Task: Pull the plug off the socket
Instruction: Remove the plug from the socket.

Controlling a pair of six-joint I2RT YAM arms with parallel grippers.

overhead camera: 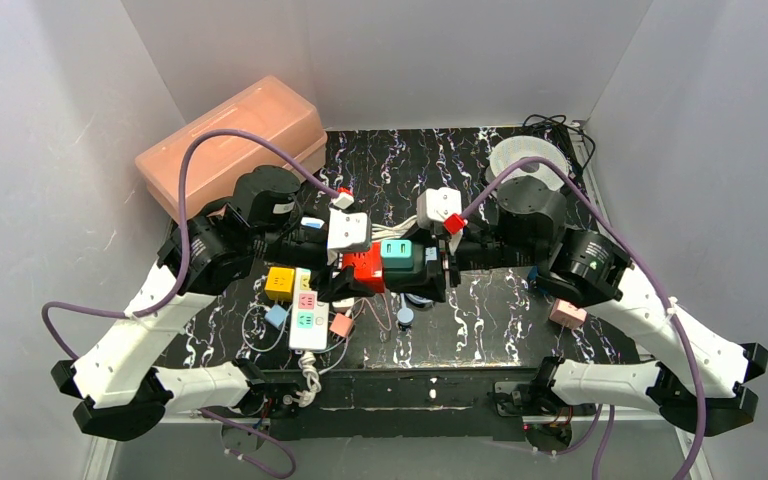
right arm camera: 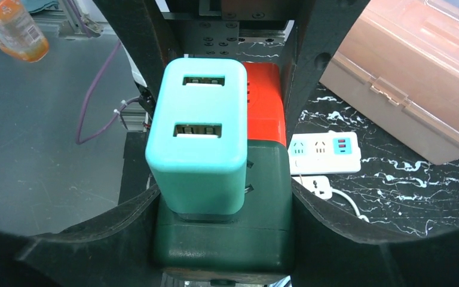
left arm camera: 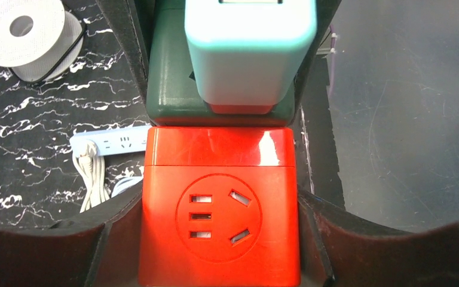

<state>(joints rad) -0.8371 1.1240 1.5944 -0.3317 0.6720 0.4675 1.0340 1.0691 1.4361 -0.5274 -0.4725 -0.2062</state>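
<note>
Above the middle of the table, a red socket cube (overhead camera: pixel 365 266) and a dark green socket cube (overhead camera: pixel 412 264) are joined end to end. A teal two-port plug (overhead camera: pixel 396 248) sits pushed into the green cube's upper face. My left gripper (overhead camera: pixel 358 272) is shut on the red cube (left arm camera: pixel 221 209), its fingers (left arm camera: pixel 115 242) pressed against both sides. My right gripper (overhead camera: pixel 426 268) comes from the other side. Its fingers (right arm camera: pixel 334 239) lie against both flanks of the green cube (right arm camera: pixel 227 239), below the teal plug (right arm camera: pixel 200 137).
A peach plastic box (overhead camera: pixel 230 140) stands at the back left and a white roll (overhead camera: pixel 525 160) at the back right. On the marbled mat under the arms lie a white power strip (overhead camera: pixel 307 310), a yellow cube (overhead camera: pixel 280 283), a pink adaptor (overhead camera: pixel 567 314) and loose cables.
</note>
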